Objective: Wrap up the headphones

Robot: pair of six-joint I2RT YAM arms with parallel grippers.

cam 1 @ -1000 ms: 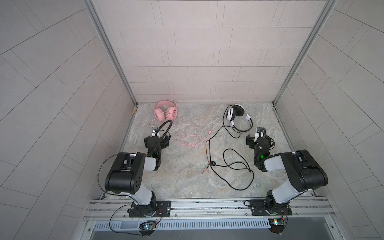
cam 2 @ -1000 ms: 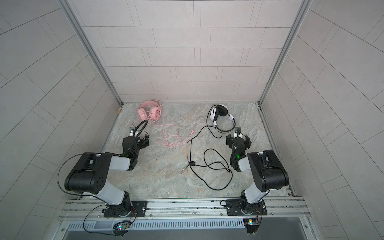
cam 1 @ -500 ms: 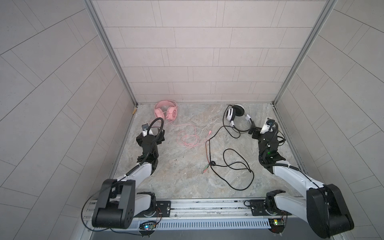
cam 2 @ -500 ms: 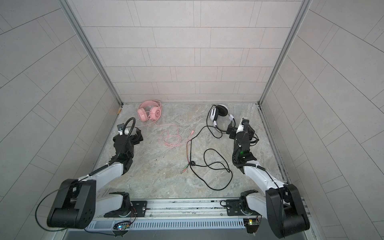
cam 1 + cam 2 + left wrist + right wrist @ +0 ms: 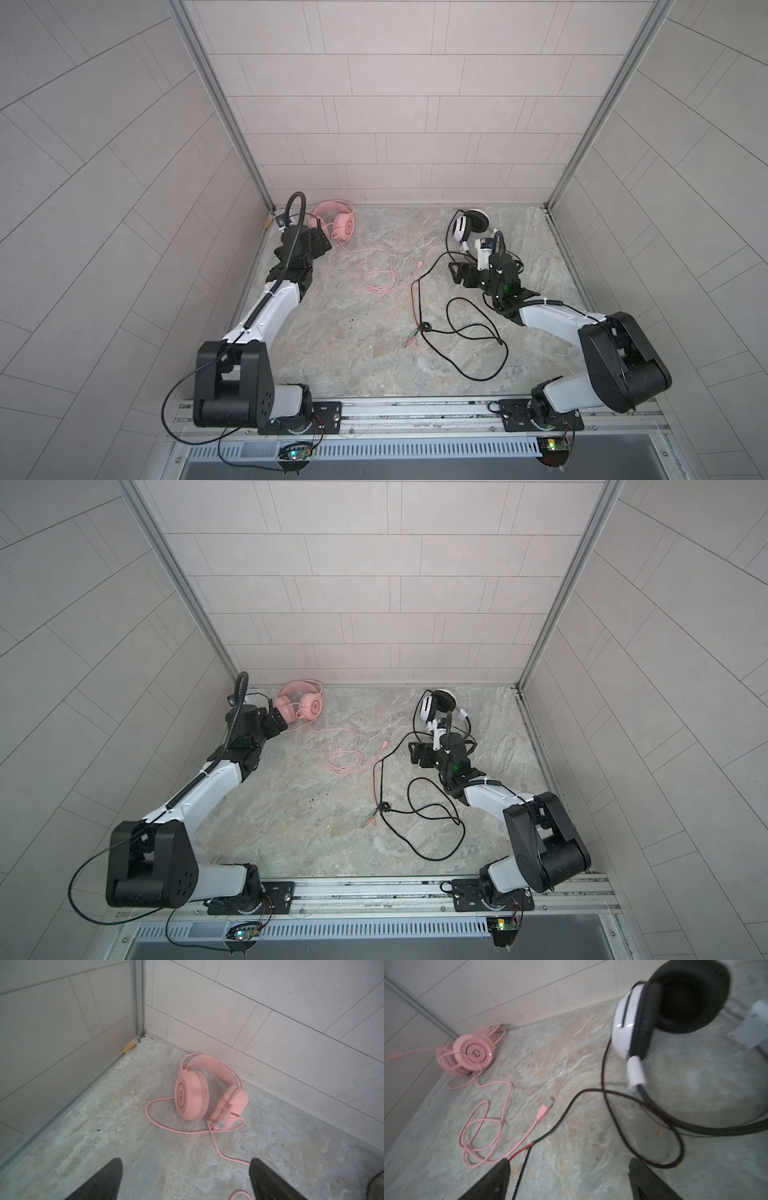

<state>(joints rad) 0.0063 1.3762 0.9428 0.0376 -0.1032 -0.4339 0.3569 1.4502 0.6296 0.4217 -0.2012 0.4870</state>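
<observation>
The pink headphones (image 5: 338,220) (image 5: 305,704) (image 5: 193,1097) lie near the back left corner, and their thin pink cable (image 5: 376,278) (image 5: 483,1126) loops toward the middle. The white-and-black headphones (image 5: 467,224) (image 5: 434,704) (image 5: 633,1028) lie at the back right; their long black cable (image 5: 473,332) (image 5: 432,812) sprawls forward. My left gripper (image 5: 322,243) (image 5: 186,1162) is open just in front of the pink headset, with only floor between its fingers. My right gripper (image 5: 457,272) (image 5: 569,1162) is open beside the white-and-black headset, over the black cable, holding nothing.
Tiled walls close the stone floor (image 5: 332,353) on three sides. A small wooden wedge (image 5: 129,1046) sits in the back left corner. The black cable's plugs (image 5: 411,338) lie mid-floor. The arms' mounting rail (image 5: 415,411) runs along the front.
Both arms have unfolded and reached toward the back. The left gripper has come up to the pink headset; the right one has swung leftward beside the white-and-black headset. Neither headset has moved.
</observation>
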